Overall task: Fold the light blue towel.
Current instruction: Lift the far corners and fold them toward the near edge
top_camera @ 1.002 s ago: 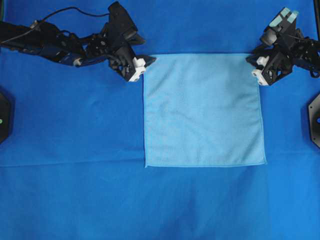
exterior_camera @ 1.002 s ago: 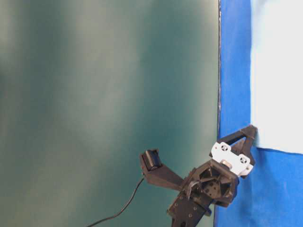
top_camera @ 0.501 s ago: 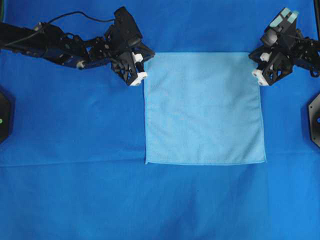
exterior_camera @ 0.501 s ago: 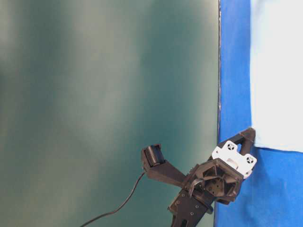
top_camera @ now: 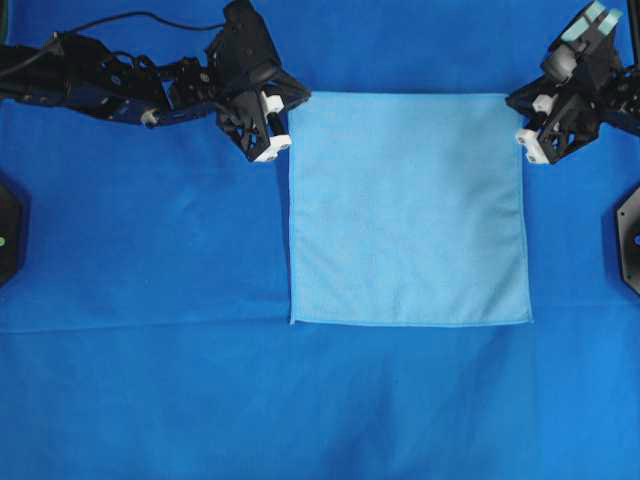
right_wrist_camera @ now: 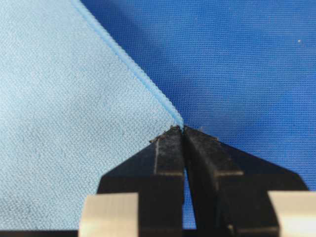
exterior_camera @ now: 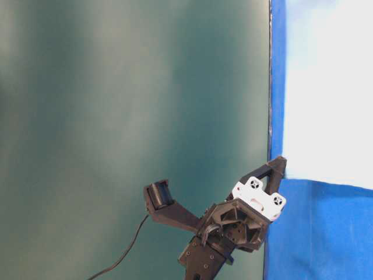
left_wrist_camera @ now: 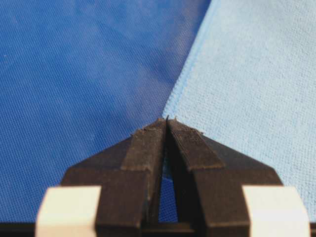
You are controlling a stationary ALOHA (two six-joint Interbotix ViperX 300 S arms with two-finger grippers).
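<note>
A dark blue table covering [top_camera: 150, 390] is spread flat beneath and around both claws. A dull green wall [exterior_camera: 128, 105] is seen behind the claw at table level.

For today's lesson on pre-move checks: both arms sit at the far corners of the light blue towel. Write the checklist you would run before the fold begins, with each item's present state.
1. Left gripper pinched shut on its corner of the light blue towel: ok.
2. Right gripper pinched shut on the opposite far corner: ok.
3. Far edge pulled straight between the two grips: ok.
4. Near edge lying flat on the table covering: ok.
5. Towel free of wrinkles: ok.
6. Grip firm enough to hold during the fold: cannot tell.
</note>
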